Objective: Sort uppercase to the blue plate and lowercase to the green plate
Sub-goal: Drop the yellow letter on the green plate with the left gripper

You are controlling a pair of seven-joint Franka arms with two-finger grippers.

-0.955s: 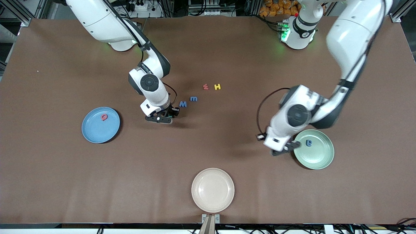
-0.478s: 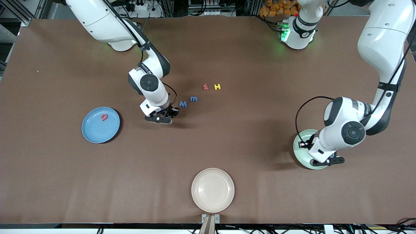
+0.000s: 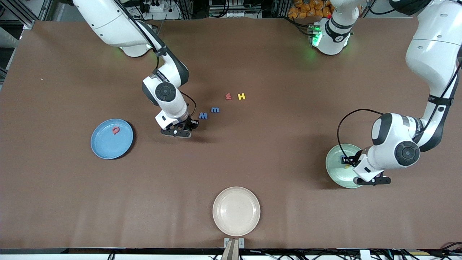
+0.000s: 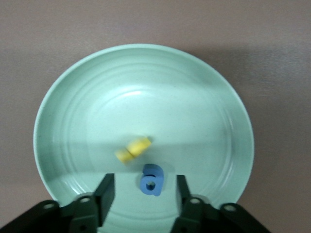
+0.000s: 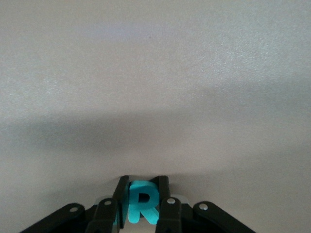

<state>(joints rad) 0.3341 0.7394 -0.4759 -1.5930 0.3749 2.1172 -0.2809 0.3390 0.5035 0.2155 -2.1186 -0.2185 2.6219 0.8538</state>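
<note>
My left gripper (image 4: 144, 194) is open over the pale green plate (image 4: 194, 97), which lies at the left arm's end of the table (image 3: 334, 175). In the plate lie a blue rounded letter (image 4: 152, 179) and a yellow hooked letter (image 4: 133, 149), which is blurred. My right gripper (image 5: 143, 191) is shut on the teal R (image 5: 142, 204), low over bare table beside the blue W (image 3: 203, 115). The blue m (image 3: 215, 109), red w (image 3: 228, 96) and yellow H (image 3: 241, 96) lie mid-table. The red Q (image 3: 115, 130) lies in the blue plate (image 3: 104, 148).
A cream plate (image 3: 236, 211) sits near the table's front edge, nearest the front camera. The four loose letters lie close together next to my right gripper (image 3: 186, 127).
My left arm swung from the green plate's edge across it toward its own end of the table. The yellow hooked letter now shows in the plate. The right arm has not moved.
</note>
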